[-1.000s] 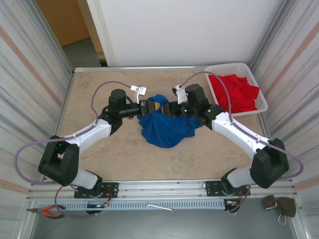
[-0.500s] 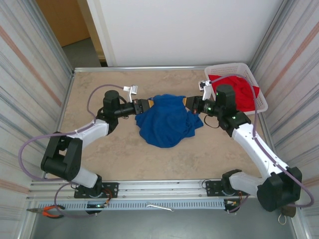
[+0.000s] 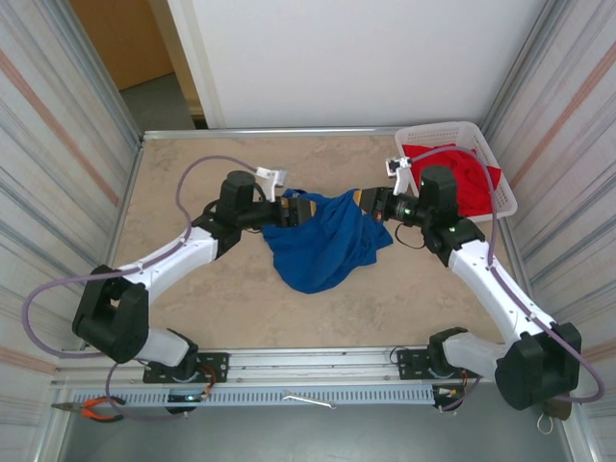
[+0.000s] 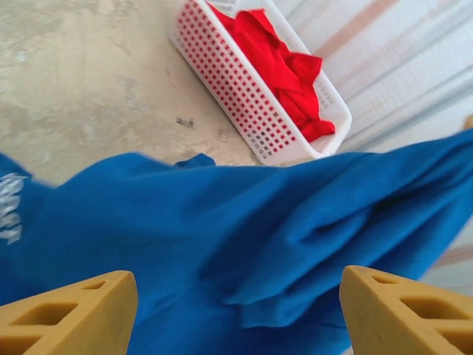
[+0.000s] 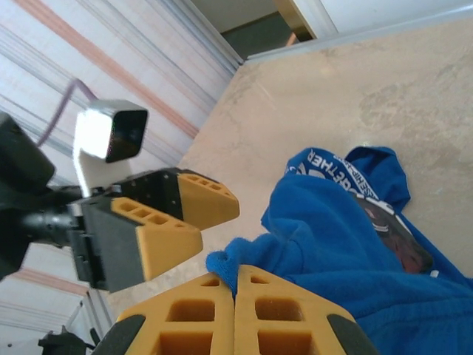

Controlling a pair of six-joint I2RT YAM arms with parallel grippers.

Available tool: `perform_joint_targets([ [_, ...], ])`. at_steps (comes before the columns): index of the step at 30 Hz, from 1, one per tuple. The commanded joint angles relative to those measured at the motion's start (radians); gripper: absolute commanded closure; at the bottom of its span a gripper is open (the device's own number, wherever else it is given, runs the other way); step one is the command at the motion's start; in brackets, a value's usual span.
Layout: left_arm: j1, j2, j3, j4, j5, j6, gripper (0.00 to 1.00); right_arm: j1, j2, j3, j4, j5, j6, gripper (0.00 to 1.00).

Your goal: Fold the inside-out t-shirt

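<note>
Tabletop (image 3: pixel 192 173): the inside-out t-shirt (image 3: pixel 322 241) lies bunched in the middle, between the two arms, well apart from the edges. White lettering (image 5: pixel 332 164) shows on a fold of it.

Right tool (image 5: pixel 235 292): fingers pressed together, with a blue edge of the t-shirt pinched at the tips. In the top view this tool meets the garment's far right corner, and the cloth there is drawn up toward it.

Left tool (image 4: pixel 236 296): fingers spread wide and gripping nothing. Blue cloth lies in the gap between them. In the top view it sits over the garment's far left edge, facing the right tool at close range.

Surroundings: a white basket (image 4: pixel 244 96) stands in the far right corner of the tabletop and holds a red garment (image 3: pixel 476 188). The basket is apart from the t-shirt. The right arm's wrist section overlaps the basket's near left corner in the top view, and its cable arcs over the red garment. Pliers (image 3: pixel 93 409) lie on the ledge in front of the left arm's base, off the tabletop.
</note>
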Motion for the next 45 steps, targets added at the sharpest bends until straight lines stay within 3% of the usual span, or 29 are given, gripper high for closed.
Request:
perform_joint_targets([
  [1, -0.025, 0.042, 0.051, -0.094, -0.074, 0.095, 0.27, -0.003, -0.038, -0.019, 0.024, -0.028, -0.011, 1.00],
  [11, -0.117, 0.131, 0.161, -0.151, -0.141, 0.236, 0.23, 0.000, -0.063, -0.042, 0.010, -0.018, -0.007, 1.00],
  [19, -0.133, 0.128, 0.155, -0.140, -0.244, 0.292, 0.13, 0.000, -0.064, -0.040, 0.011, -0.024, -0.004, 1.00],
  [24, -0.145, 0.149, 0.193, -0.154, -0.263, 0.352, 0.01, 0.004, -0.063, -0.039, 0.011, -0.025, -0.002, 1.00],
  [34, -0.178, 0.202, 0.242, -0.128, -0.291, 0.420, 0.03, 0.016, -0.060, -0.030, 0.012, -0.023, -0.002, 1.00],
  [37, -0.174, 0.240, 0.272, -0.136, -0.311, 0.423, 0.21, 0.016, -0.064, -0.022, 0.005, -0.025, -0.004, 1.00],
  [43, -0.118, 0.287, 0.307, -0.127, -0.227, 0.359, 0.99, -0.005, -0.092, -0.031, -0.018, -0.023, -0.015, 1.00],
  [45, -0.090, 0.278, 0.295, -0.111, -0.180, 0.327, 1.00, -0.022, -0.100, -0.043, -0.020, -0.026, -0.014, 1.00],
])
